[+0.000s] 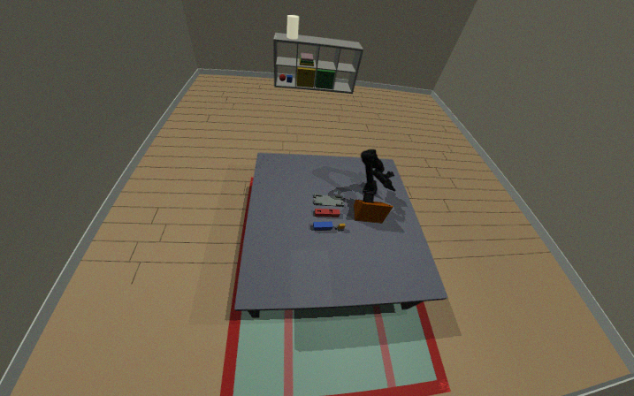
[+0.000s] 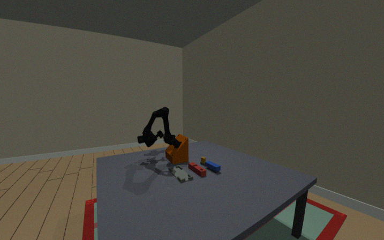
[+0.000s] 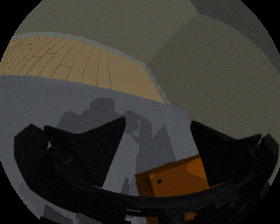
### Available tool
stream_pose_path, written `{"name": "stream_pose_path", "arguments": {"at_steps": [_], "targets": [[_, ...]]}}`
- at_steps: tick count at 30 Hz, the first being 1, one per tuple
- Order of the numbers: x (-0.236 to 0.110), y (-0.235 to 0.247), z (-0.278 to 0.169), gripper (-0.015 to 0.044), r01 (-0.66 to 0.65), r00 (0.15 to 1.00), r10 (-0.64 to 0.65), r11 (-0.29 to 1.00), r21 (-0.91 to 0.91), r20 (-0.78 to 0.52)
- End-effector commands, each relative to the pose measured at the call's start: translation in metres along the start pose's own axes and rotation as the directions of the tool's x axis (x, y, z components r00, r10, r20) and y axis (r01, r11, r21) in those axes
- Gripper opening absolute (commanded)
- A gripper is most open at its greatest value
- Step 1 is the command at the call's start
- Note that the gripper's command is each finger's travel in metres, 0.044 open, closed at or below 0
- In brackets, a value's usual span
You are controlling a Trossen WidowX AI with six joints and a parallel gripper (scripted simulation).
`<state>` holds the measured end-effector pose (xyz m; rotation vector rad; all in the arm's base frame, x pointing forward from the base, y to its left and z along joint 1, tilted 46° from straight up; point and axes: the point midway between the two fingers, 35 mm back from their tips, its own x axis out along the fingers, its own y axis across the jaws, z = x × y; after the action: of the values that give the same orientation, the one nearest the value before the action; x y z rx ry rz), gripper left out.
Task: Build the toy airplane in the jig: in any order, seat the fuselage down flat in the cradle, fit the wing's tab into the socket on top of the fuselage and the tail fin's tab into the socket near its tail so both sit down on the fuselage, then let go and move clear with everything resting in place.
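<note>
The grey jig cradle point(image 1: 328, 200) point(image 2: 181, 173) lies flat on the table and holds nothing. The red fuselage point(image 1: 326, 211) point(image 2: 197, 169) lies beside it, with two dark sockets on top. The blue wing point(image 1: 323, 224) point(image 2: 212, 165) lies beyond the fuselage, and the small yellow tail fin point(image 1: 341, 226) point(image 2: 202, 159) sits at the wing's end. My gripper point(image 1: 391, 186) point(image 2: 141, 139) point(image 3: 159, 123) is open and empty. It hangs above the table on the far side of the arm's base, well away from the parts. The wrist view shows none of the parts.
An orange wedge-shaped block point(image 1: 372, 210) point(image 2: 178, 152) point(image 3: 177, 176) stands at the arm's base, next to the parts. The dark grey table point(image 1: 329, 275) point(image 2: 187, 208) stands on a red-edged mat. A shelf unit point(image 1: 317, 68) stands at the far wall.
</note>
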<state>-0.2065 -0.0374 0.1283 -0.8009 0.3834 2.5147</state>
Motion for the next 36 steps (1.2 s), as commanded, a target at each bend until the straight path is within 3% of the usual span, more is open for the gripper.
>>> {"name": "stream_pose_path", "arguments": {"at_steps": [1,6,15,26,31,36], "targets": [[0.000,0.000,0.000,0.0426,0.000,1.000,0.000,1.000,0.000,0.000],[-0.009,0.019,-0.011,0.0440,-0.072,0.997,0.070,0.993,-0.095,-0.027],[-0.076,0.080,-0.071,0.0440,-0.416,0.909,0.372,0.800,-0.433,-0.186],[-0.185,0.086,-0.160,0.0440,-0.674,0.685,0.575,0.269,-0.687,-0.447],[-0.223,0.077,-0.186,0.0440,-0.706,0.611,0.591,0.107,-0.700,-0.526],[-0.261,0.042,-0.230,0.0440,-0.612,0.560,0.574,-0.200,-0.766,-0.597]]}}
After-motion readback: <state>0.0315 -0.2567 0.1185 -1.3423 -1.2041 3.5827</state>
